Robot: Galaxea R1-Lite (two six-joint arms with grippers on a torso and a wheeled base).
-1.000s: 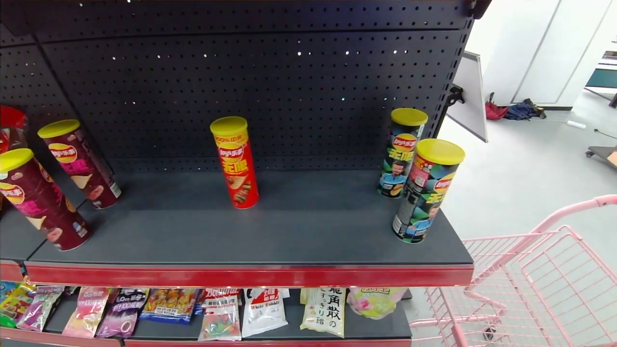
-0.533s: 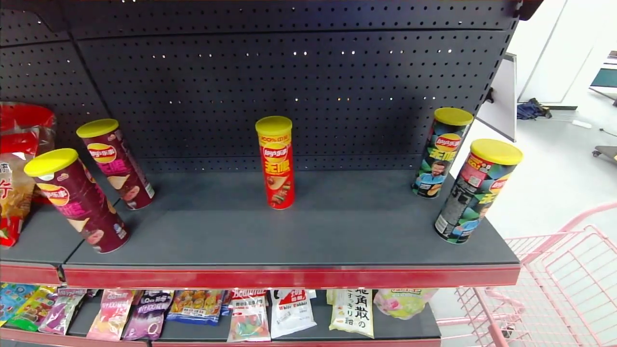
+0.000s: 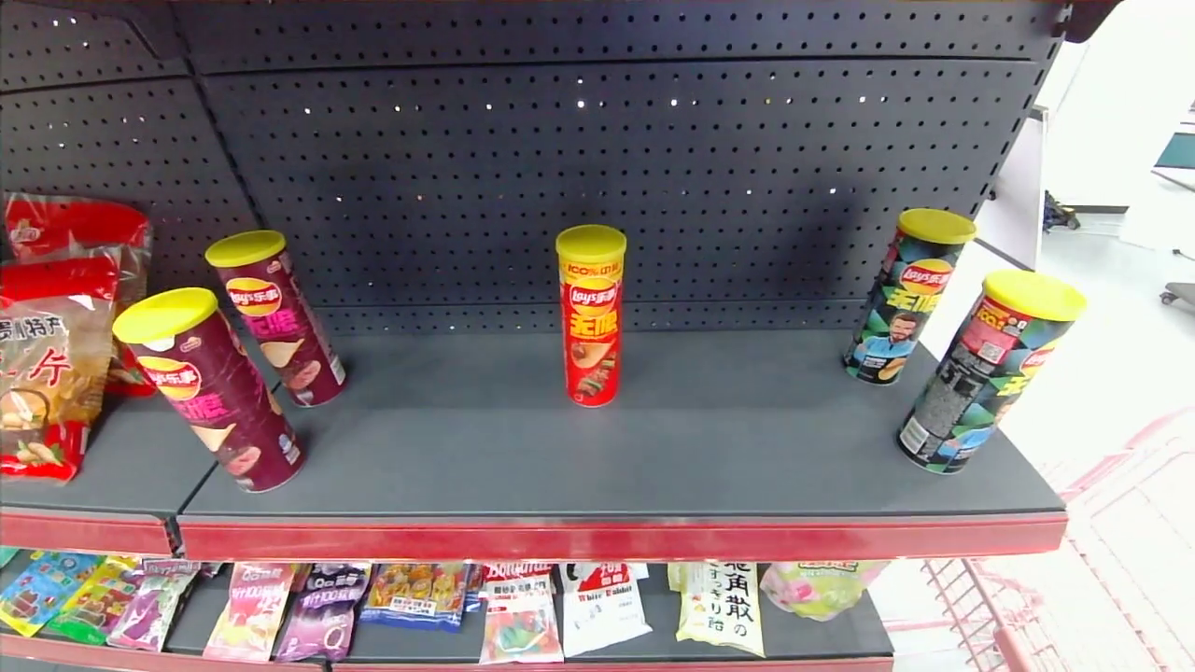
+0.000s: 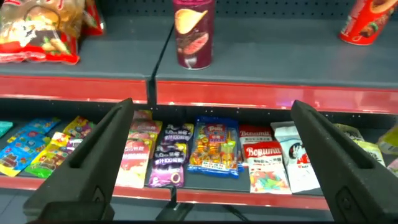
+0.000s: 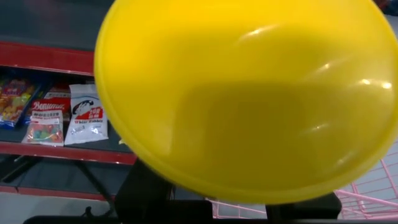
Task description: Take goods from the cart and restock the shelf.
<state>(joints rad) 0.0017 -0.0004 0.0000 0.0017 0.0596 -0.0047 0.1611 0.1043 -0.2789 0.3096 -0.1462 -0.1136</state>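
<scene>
K: Camera has swung left since a second ago. Every can sits further right in the head view, and more of the snack bags (image 3: 56, 355) at the left end shows. The cans have kept their spots on the shelf (image 3: 607, 457).

R: Count on the upper board?

K: Five, all standing. Two maroon cans (image 3: 210, 387) at the left, one nearer the front, one behind it. The red can (image 3: 591, 313) stands alone mid-board. Two dark patterned cans (image 3: 990, 369) at the right end, the nearer one close to the board's right edge.

R: Left arm?

K: The left gripper (image 4: 211, 106) is spread wide with nothing between its fingers. It faces the shelf's red front edge, with the packets (image 4: 214, 146) of the lower tier beyond.

R: Right arm?

K: The right gripper (image 5: 224, 202) carries the held can (image 5: 249, 93). The can's yellow lid is hard up against the wrist camera and hides its body. Dark fingers (image 5: 146, 193) show under the rim.

R: Where is that can?

K: Off the shelf, out in front of the lower tier's red edge. The pink cart (image 3: 962, 597) stands low, beyond the shelf's right end.
</scene>
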